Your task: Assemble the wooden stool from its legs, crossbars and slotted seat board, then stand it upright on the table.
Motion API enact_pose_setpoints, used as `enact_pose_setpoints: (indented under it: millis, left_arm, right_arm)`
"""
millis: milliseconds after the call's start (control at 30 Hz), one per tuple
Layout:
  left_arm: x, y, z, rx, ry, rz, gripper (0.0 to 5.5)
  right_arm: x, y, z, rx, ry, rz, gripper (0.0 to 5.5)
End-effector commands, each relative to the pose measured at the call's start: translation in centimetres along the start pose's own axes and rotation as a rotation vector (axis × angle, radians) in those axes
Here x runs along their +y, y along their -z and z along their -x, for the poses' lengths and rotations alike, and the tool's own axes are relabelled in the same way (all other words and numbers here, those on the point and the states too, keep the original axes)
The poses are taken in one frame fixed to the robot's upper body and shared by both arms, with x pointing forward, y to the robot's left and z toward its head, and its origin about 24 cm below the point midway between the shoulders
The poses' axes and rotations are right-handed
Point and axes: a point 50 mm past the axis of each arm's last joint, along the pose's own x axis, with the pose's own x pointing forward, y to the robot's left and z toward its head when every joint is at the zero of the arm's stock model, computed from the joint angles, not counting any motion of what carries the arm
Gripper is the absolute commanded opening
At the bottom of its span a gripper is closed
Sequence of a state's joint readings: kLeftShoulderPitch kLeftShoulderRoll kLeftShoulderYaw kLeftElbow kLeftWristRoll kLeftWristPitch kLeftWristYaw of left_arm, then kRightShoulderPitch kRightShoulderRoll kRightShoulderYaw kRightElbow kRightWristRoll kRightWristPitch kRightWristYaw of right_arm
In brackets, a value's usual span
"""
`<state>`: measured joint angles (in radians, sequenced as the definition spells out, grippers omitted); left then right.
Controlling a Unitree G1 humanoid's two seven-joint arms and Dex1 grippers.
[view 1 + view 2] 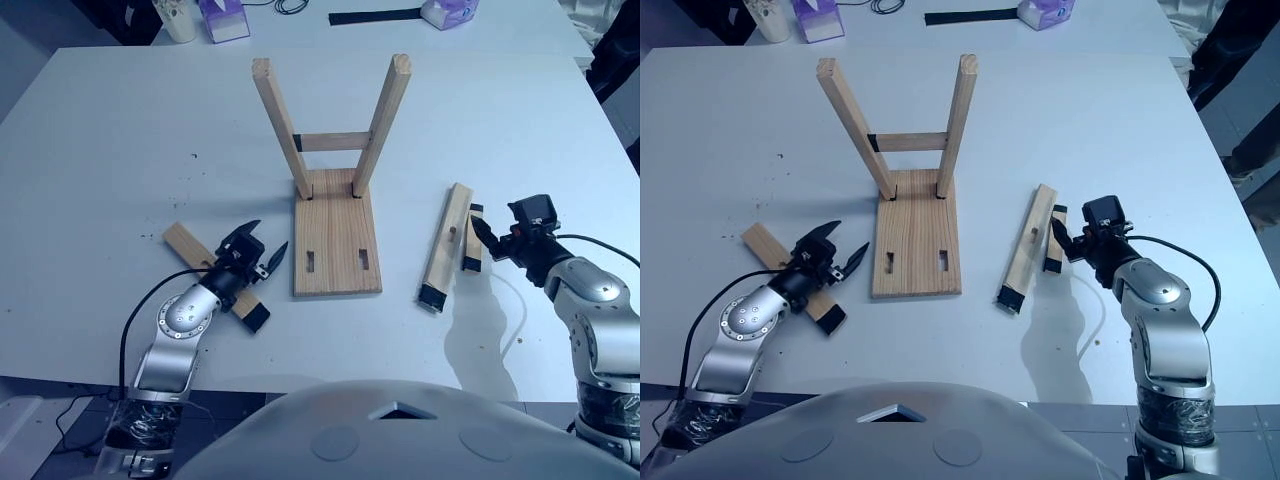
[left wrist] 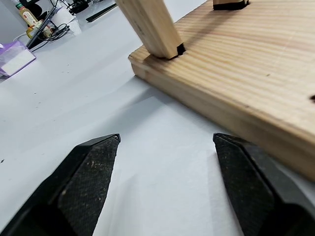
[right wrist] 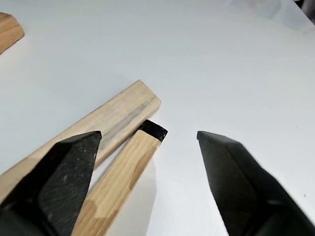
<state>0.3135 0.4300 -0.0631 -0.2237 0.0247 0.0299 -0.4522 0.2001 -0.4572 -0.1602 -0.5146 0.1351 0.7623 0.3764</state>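
Looking at where things stood, I'd say the stool was about half built. The seat board [image 1: 337, 235] lay flat on the table [image 1: 120, 130], and two legs [image 1: 283, 125] [image 1: 382, 120] were plugged into its far end, sticking up and joined by one crossbar [image 1: 336, 141]. The near end had two empty slots [image 1: 311, 262] [image 1: 364, 258], so that side wasn't done yet.

My guess at what was left: join the loose parts, fit them into those slots, then flip the whole thing onto its feet.

Count, for anyone keeping track:
- seat boards: one
- legs: four, two fitted and two loose
- crossbars: two, one fitted and one loose
- open slots: two

One loose leg [image 1: 445, 245] lay to the right of the board, with the loose crossbar [image 1: 472, 240] just beside it on the outer side. The other loose leg [image 1: 187, 245] lay off to the left, angled, partly under the left arm.

The left gripper [image 1: 265, 243] hovered low between that leg and the board's edge with its fingers spread wide, holding nothing. The right gripper [image 1: 490, 232] was also spread wide, and the wrist camera showed the crossbar's black-tipped end sitting in the gap between its fingers. It looked lined up for a grab, but nothing was pinched.
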Motion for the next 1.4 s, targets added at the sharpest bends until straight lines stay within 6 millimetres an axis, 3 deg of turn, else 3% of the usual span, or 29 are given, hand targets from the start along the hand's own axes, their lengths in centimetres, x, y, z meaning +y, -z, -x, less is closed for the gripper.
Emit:
enact_pose_setpoints:
  millis: [33,267,667,900,1067,1400]
  left_arm:
    - [-0.3,0.1,-0.2,0.011,-0.006,0.004,3.52]
    - [-0.6,-0.2,-0.5,0.002,-0.007,0.001,3.52]
    - [-1.7,-0.2,-0.4,0.012,0.038,-0.001,3.52]
    - [-1.3,-0.3,-0.1,0.015,0.026,0.001,3.52]
    - [0.2,0.2,0.7,0.035,-0.016,-0.011,3.52]
    - [1.6,-1.1,1.4,0.008,-0.051,-0.014,3.52]
  right_arm:
    - [-0.5,0.0,-0.2,0.026,0.007,0.041,3.59]
    - [-0.6,0.8,-0.3,0.091,-0.005,0.075,3.59]
    - [1.6,1.9,0.2,0.177,-0.111,0.089,3.59]
    - [1.2,3.2,0.4,0.241,-0.088,0.044,3.59]
    - [0.2,4.3,0.4,0.279,-0.065,0.015,3.59]
    - [0.0,4.3,0.2,0.279,-0.082,-0.01,2.02]
